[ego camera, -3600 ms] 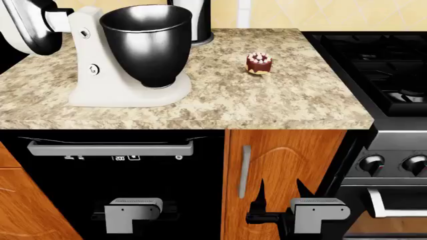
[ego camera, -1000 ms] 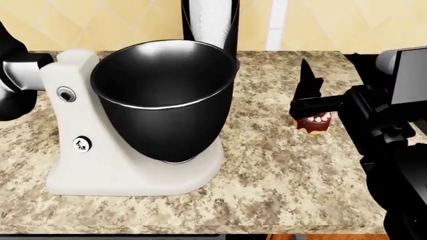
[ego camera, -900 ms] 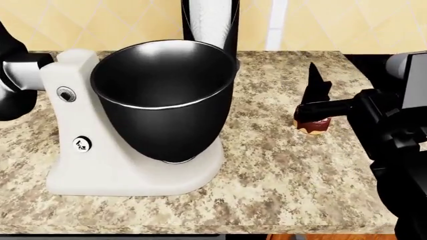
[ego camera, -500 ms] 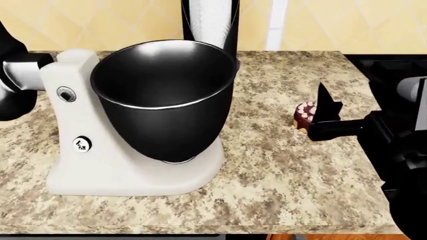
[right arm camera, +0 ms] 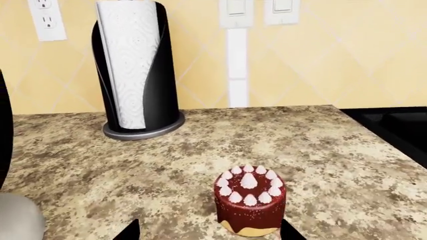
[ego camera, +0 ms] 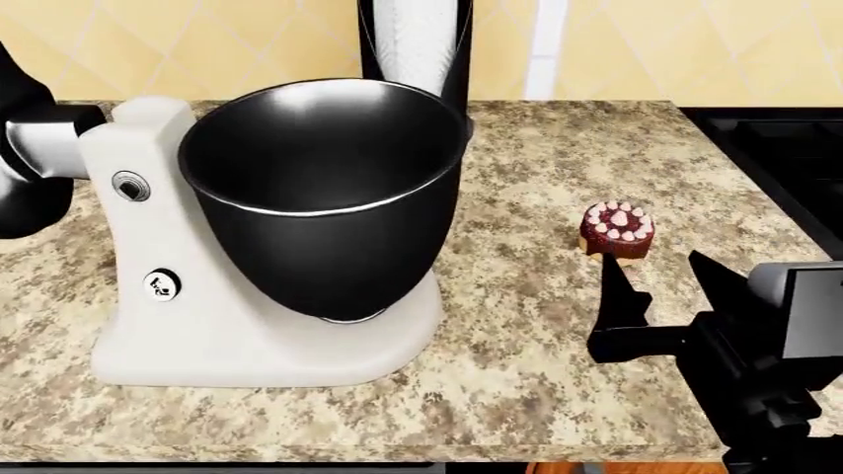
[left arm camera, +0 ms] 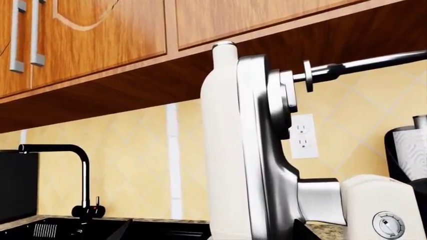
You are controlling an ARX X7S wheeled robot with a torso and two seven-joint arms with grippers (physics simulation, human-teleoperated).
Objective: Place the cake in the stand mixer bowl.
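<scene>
The cake [ego camera: 617, 229] stands upright on the granite counter, right of the stand mixer bowl [ego camera: 323, 197], which sits in the white mixer. My right gripper [ego camera: 662, 283] is open and empty, low over the counter just in front of the cake and not touching it. In the right wrist view the cake [right arm camera: 250, 202] lies just beyond my right gripper [right arm camera: 209, 235], nearer one fingertip [right arm camera: 290, 232]. My left gripper [left arm camera: 212, 236] shows only as two dark tips far apart, open, facing the mixer's raised head [left arm camera: 247, 150]. It is out of the head view.
A paper-towel roll in a black holder [ego camera: 419, 39] stands behind the bowl, also in the right wrist view [right arm camera: 137, 65]. A black stove [ego camera: 777, 148] borders the counter on the right. The mixer's white base [ego camera: 237, 346] fills the counter's left. A faucet [left arm camera: 83, 175] and sink lie beyond the mixer.
My right gripper has come down low over the counter in front of the cake, uncovering the cake. The cake and bowl have not moved.
</scene>
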